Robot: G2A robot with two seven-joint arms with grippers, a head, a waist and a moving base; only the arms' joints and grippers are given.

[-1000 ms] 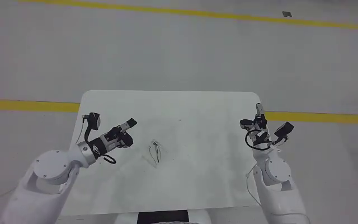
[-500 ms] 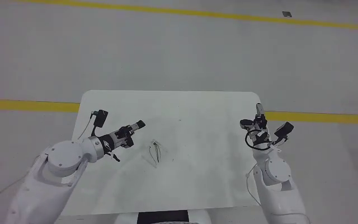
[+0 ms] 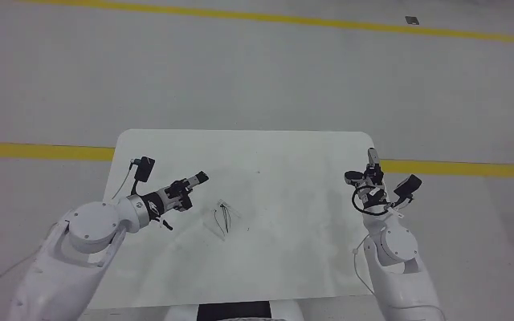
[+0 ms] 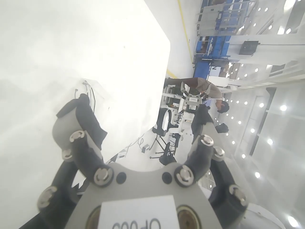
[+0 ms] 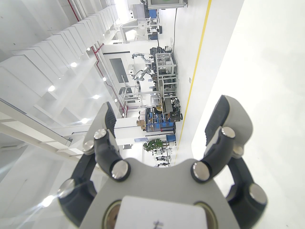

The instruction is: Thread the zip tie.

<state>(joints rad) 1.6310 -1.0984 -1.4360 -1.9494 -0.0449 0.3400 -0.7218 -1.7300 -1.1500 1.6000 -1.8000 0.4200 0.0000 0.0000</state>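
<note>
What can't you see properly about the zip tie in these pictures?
Top view: the zip tie is too small to tell head from tail, or whether it is one tie or several.
Left wrist view: a finger of the open left gripper seems to hide one end, and its thin lines fade on the bright table.

The left arm [image 3: 88,233], at the table's [image 3: 305,160] 8 o'clock, and the right arm [image 3: 393,249], at 4 o'clock, have white rounded shells and black wrists with looping black cables [image 3: 356,205]. The left gripper [image 4: 137,113] and right gripper [image 5: 165,106] share grey palm plates, black links, silver screws [image 5: 118,168], black-padded fingers [image 5: 214,117] and white labels [image 5: 162,212].
</note>
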